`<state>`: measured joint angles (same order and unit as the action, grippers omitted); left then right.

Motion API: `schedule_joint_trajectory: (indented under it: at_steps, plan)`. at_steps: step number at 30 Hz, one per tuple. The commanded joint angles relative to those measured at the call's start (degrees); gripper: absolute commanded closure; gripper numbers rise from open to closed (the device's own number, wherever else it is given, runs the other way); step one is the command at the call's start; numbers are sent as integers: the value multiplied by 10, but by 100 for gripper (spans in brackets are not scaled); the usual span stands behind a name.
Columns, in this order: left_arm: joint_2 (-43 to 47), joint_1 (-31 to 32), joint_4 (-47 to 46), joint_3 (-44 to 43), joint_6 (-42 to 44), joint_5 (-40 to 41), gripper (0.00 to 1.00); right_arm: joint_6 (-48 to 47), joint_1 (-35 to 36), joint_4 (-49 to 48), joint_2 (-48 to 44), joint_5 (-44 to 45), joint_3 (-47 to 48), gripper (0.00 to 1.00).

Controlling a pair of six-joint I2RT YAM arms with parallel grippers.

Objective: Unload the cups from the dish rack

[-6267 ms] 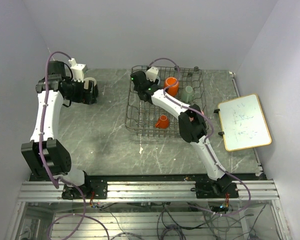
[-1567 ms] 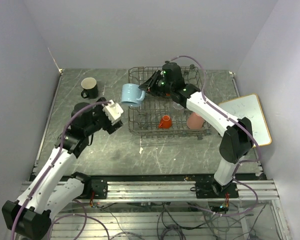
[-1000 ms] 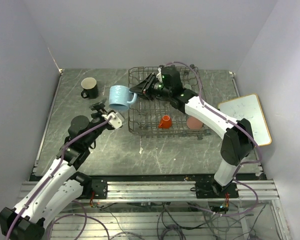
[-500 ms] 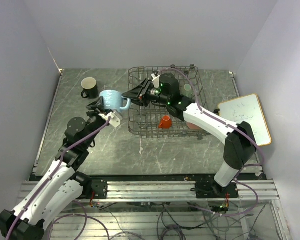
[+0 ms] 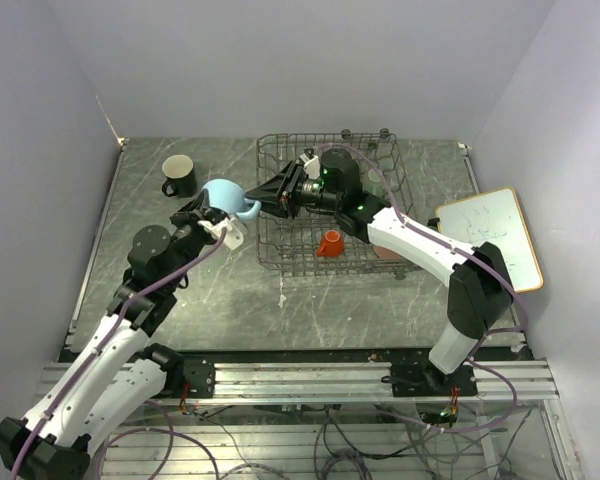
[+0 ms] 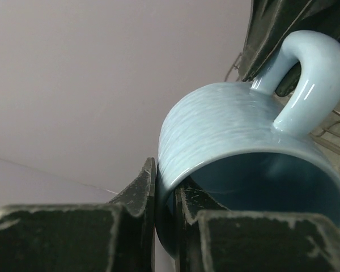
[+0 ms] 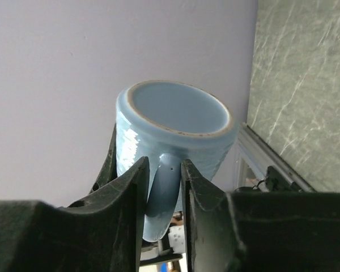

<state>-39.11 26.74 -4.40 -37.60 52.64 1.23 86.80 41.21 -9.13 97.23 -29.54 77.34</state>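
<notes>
My left gripper [image 6: 165,187] pinches the wall of the glossy light blue ceramic mug [image 5: 223,197] and my right gripper [image 7: 161,170] clamps its handle, aloft just left of the grey wire dish rack [image 5: 392,150]; a black mug [image 5: 179,176] stands out on the marbled grey table [image 5: 230,290], while a tiny orange cup [image 5: 329,243] waits inside.

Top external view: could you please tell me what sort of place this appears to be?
Probably a robotics lab test cell, not a kitchen: arms bolted to an aluminium rail, plain walls boxing in a tabletop, and a dish rack staged on it.
</notes>
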Motion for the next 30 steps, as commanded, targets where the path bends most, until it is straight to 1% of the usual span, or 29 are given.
schedule_joint_trajectory:
  at_steps: [1, 5, 7, 10, 14, 19, 24, 28, 30]
  plan:
    - [-53, 9, 49, -43, -68, 35, 93, -42, -4, -71, -17, -9, 22, 62]
    - [-125, 6, 82, -97, -104, 107, 93, -66, -35, -54, -23, -12, -3, 46]
    - [-174, -1, 130, -139, -131, 132, 93, -91, -58, -24, -25, -13, -3, 42]
    - [-263, -33, 213, -214, -183, 124, 93, -128, -102, 15, -35, -8, -5, 37]
    - [-368, -69, 280, -309, -225, 115, 93, -165, -156, 61, -49, 2, -19, 31]
    - [-468, -90, 329, -397, -239, 100, 93, -227, -201, 120, -78, 48, -28, 29]
    - [-572, -123, 377, -503, -274, 68, 93, -268, -235, 157, -94, 65, -24, 28]
    - [-625, -135, 367, -543, -281, 58, 93, -278, -251, 161, -103, 62, -36, 28]
    - [-661, -142, 379, -573, -284, 60, 93, -277, -258, 160, -105, 61, -43, 28]
